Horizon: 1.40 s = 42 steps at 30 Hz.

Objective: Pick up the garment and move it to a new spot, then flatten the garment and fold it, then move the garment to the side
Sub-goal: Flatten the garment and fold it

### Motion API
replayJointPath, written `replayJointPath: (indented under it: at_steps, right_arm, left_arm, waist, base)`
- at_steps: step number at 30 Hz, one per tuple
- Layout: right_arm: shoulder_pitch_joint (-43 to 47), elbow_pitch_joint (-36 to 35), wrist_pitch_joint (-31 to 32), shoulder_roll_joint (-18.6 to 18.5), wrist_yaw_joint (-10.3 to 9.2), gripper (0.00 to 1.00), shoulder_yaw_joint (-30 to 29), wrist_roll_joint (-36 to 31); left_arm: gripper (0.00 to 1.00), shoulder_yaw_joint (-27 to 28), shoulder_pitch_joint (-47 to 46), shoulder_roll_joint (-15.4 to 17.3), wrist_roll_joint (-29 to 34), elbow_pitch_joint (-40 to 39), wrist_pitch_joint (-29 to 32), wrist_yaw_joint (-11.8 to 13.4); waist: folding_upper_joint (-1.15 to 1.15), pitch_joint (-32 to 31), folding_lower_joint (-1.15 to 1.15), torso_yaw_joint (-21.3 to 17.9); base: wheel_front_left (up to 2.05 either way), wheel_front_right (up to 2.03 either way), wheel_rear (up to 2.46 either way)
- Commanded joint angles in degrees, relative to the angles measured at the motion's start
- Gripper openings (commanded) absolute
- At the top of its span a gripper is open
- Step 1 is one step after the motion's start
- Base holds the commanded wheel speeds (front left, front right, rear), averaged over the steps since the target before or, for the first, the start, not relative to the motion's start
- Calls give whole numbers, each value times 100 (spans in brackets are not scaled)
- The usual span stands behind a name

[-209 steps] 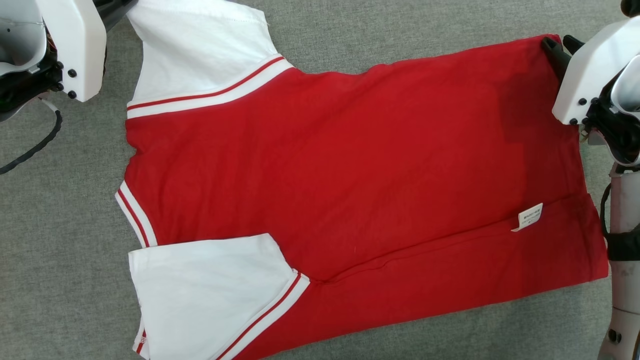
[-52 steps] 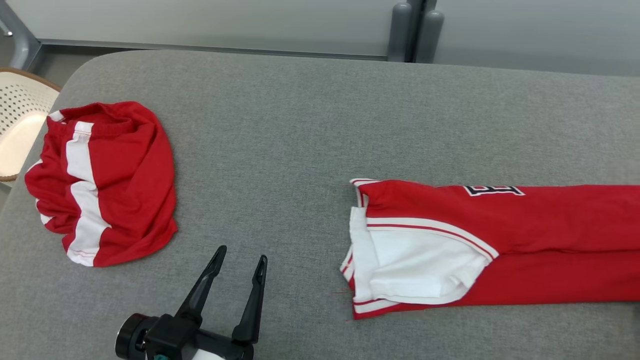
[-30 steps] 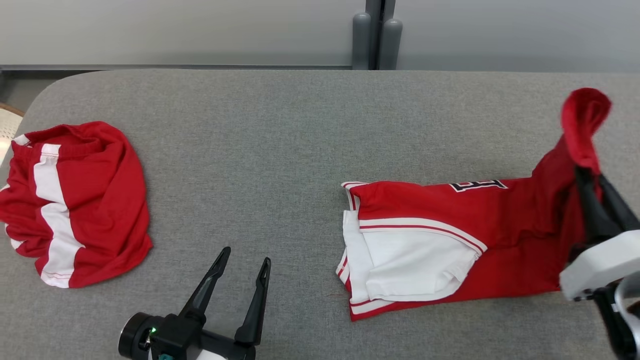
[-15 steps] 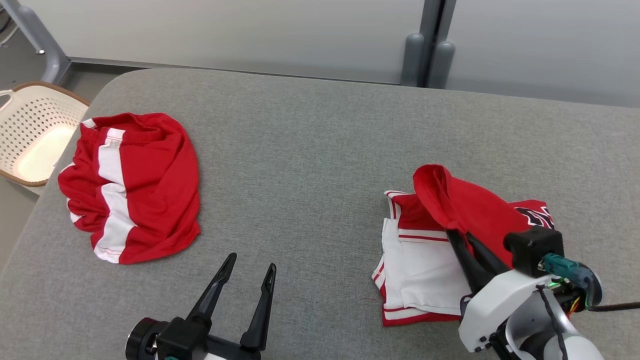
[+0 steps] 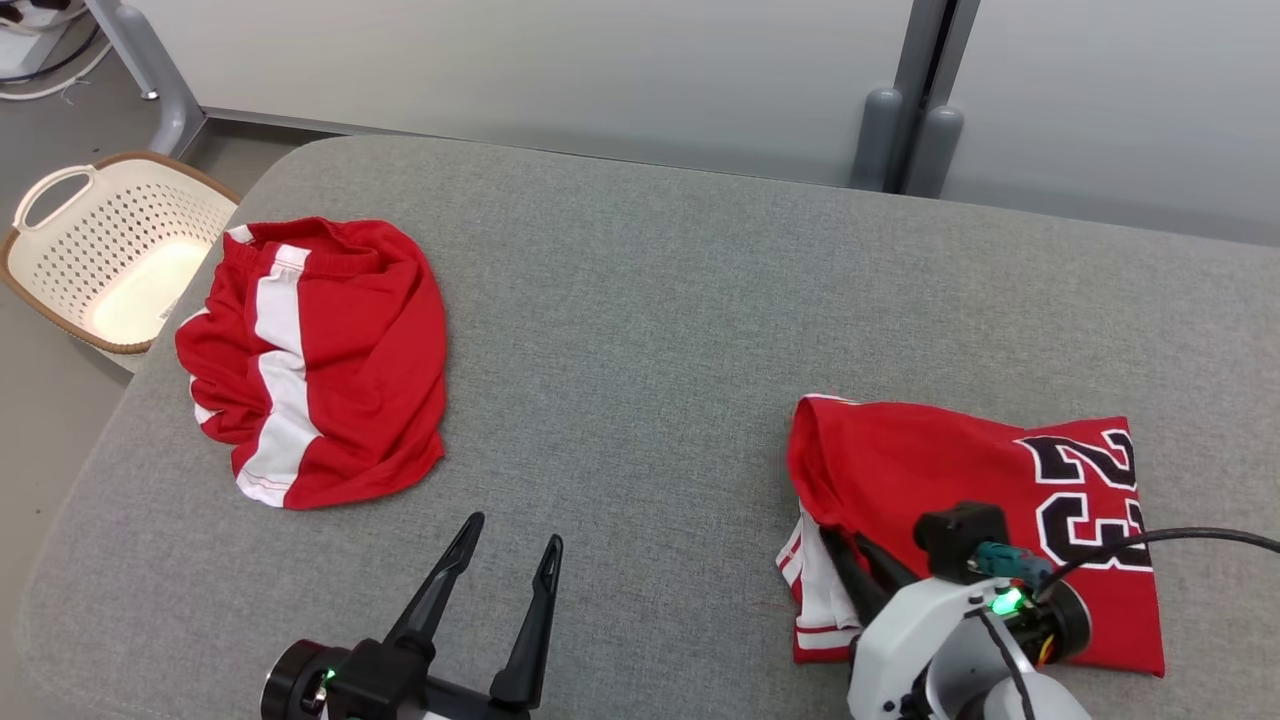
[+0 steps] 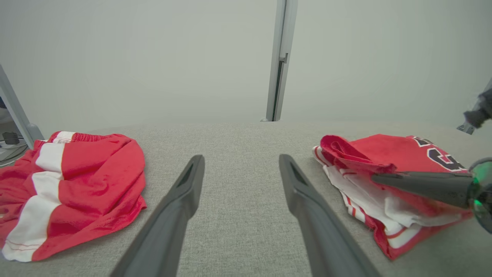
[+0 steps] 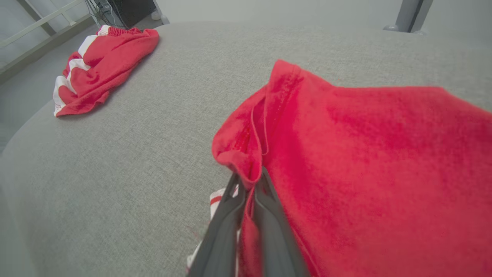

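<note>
The garment (image 5: 950,470) is a red jersey with white sleeves, lying doubled over on the right of the grey padded table (image 5: 640,330), with a black "23" facing up. My right gripper (image 5: 848,540) is shut on the folded-over red hem at the garment's near left edge. In the right wrist view the fabric (image 7: 365,154) is pinched between the fingertips of that gripper (image 7: 248,177). My left gripper (image 5: 512,532) stands open over bare table at the lower left, holding nothing. The left wrist view shows this gripper (image 6: 241,157) with the garment (image 6: 384,154) to its right.
A second red and white piece of clothing (image 5: 320,360) lies bunched at the table's left end. A cream perforated basket (image 5: 110,260) stands on the floor beyond that end. Grey wall panels and two posts (image 5: 905,130) run behind the table.
My right gripper has carried the raised red hem leftward and down, doubling the jersey over so the "23" faces up. The head camera has shifted. The left gripper has opened and risen.
</note>
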Motion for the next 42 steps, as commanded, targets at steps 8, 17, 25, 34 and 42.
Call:
replayJointPath:
  at_steps: [8,17,25,34,42]
  right_arm:
    - [-118,-809,-267,-13,-3,100,-75,-108]
    - [150,-1816,-1142,-394,-1,100,-1086,-588]
    - [521,-1110,-2701,-506,-2,100,-1115,-637]
    - [909,-1020,-2831,-251,-2,100,-1212,-825]
    - [1362,-871,-2835,-87,-2,100,-1437,-886]
  left_arm:
    - [100,97,101,14,-60,16,1,105]
    - [100,217,202,18,-149,-33,1,255]
    - [100,604,445,14,-27,-350,2,609]
    - [100,865,843,16,92,-708,2,712]
    - [100,1100,1264,15,210,-881,2,549]
  waist:
    - [0,-130,0,-150]
    - [0,-402,0,-605]
    - [0,-820,0,-1016]
    - [0,-1131,0,-1226]
    - [0,-1321,0,-1269]
  base:
    - [0,0,0]
    - [0,0,0]
    - [0,0,0]
    - [0,0,0]
    - [0,0,0]
